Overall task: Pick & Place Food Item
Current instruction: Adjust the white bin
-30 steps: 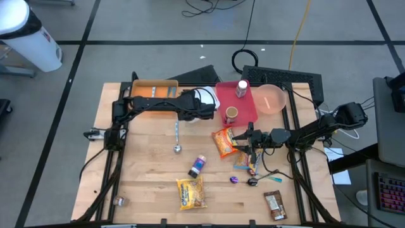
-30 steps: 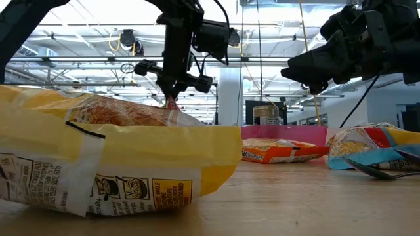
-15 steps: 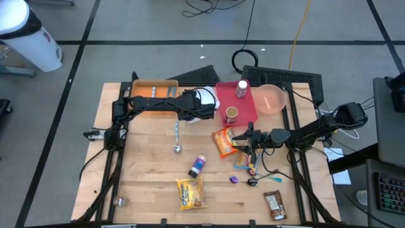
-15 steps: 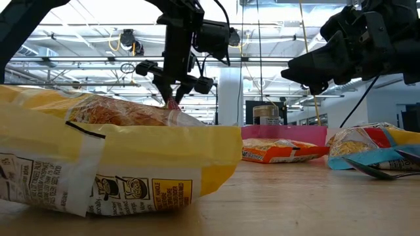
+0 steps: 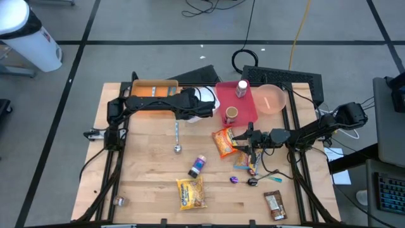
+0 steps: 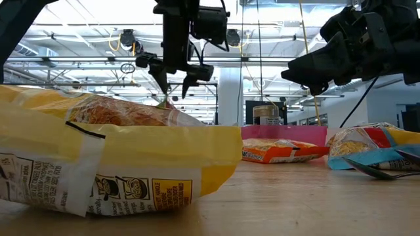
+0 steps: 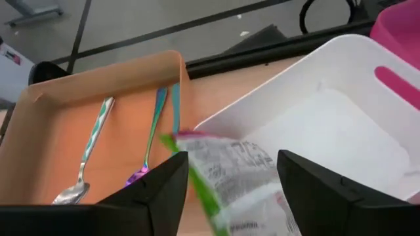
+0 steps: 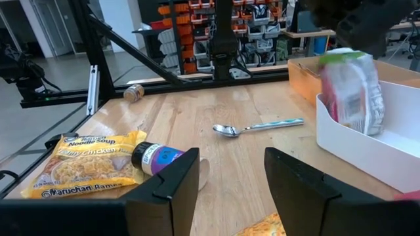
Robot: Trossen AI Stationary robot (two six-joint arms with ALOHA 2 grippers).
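Observation:
A snack packet with a green edge and pink-and-white print stands upright in the white bin, and it also shows in the right wrist view. My left gripper hangs open just above the packet, over the bin; the packet shows between its spread fingers. My right gripper is open and empty, well above the table beside an orange noodle packet.
An orange tray with cutlery lies left of the bin. A pink tray with a bottle and a cup, and a pink bowl, stand to its right. A spoon, a small bottle, a yellow noodle packet and wrapped sweets lie nearer.
My left gripper has opened and let go of the snack packet, then risen a little. The packet has dropped from the fingertips into the white bin.

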